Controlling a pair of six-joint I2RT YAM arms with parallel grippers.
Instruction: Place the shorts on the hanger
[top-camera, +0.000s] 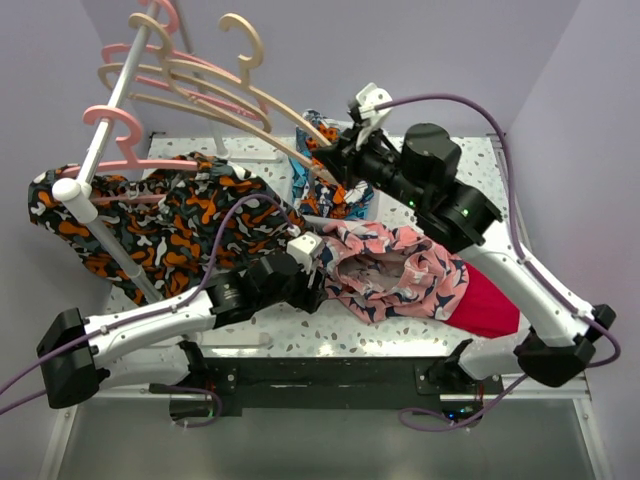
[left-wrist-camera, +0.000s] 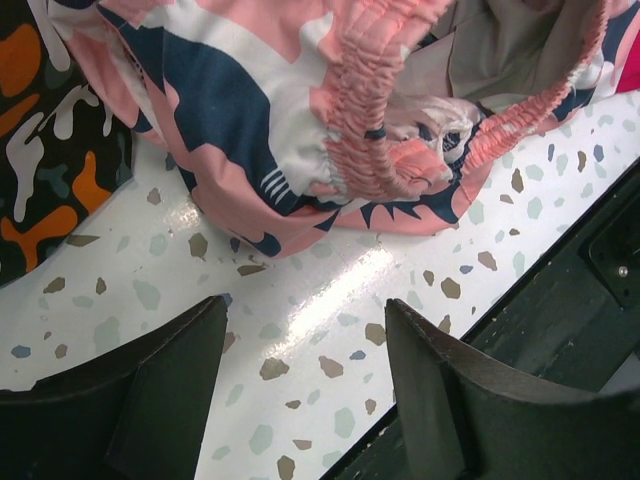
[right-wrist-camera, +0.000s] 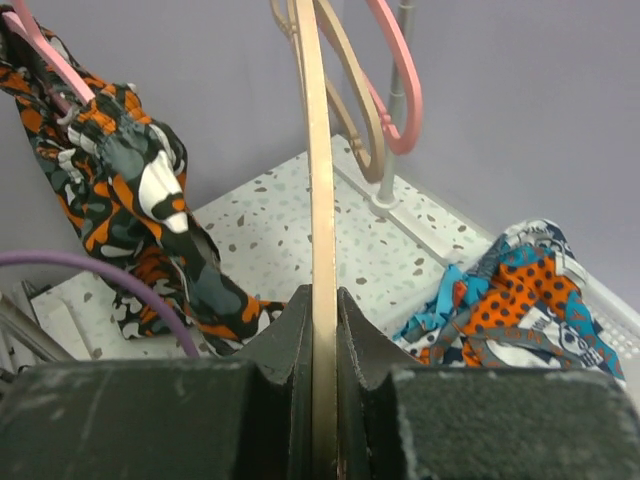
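Observation:
The salmon-pink shorts (top-camera: 392, 270) with navy and white print lie bunched on the speckled table, waistband open. In the left wrist view the shorts (left-wrist-camera: 300, 110) lie just ahead of my left gripper (left-wrist-camera: 305, 370), which is open and empty over bare tabletop. From above, the left gripper (top-camera: 318, 275) sits at the shorts' left edge. My right gripper (top-camera: 332, 148) is shut on the lower end of the tan hanger (top-camera: 265, 100), whose hook is up by the rack. In the right wrist view the hanger's arm (right-wrist-camera: 318, 180) runs straight up from between the closed right gripper (right-wrist-camera: 322, 300).
A black-orange-white garment (top-camera: 170, 215) hangs from the white rack pole (top-camera: 105, 110) with pink hangers (top-camera: 120, 125) and another tan one. A red cloth (top-camera: 487, 302) lies under the right arm. A blue-orange garment (top-camera: 335, 195) lies behind the shorts. The table's dark front edge (left-wrist-camera: 560, 270) is close to the left gripper.

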